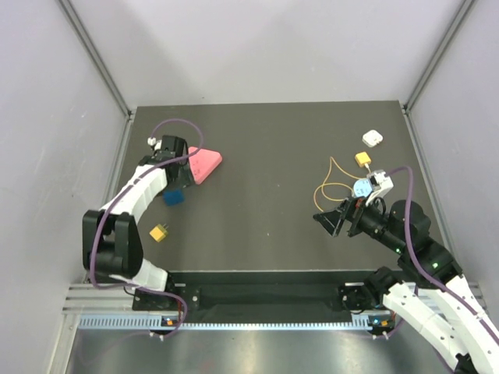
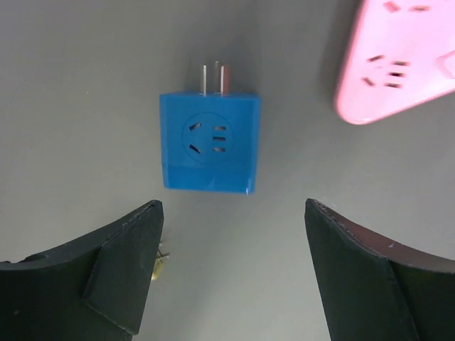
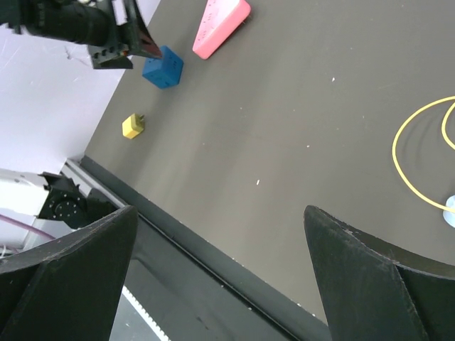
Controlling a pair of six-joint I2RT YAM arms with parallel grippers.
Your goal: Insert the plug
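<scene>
Your left gripper (image 2: 231, 220) and right gripper (image 3: 220, 220) are both spread, empty; left sits just short of the blue adapter (image 2: 210, 142), so closing now could clip and skid it.

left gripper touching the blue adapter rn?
Apart. Left wrist view: the left gripper has its jaws open, and a strip of bare table shows between each fingertip and the blue adapter.

The pink socket block (image 2: 398, 64) runs off the left wrist view at two o'clock, and the yellow wire (image 3: 395, 145) loop is cut by the right wrist view's edge at three o'clock.
</scene>
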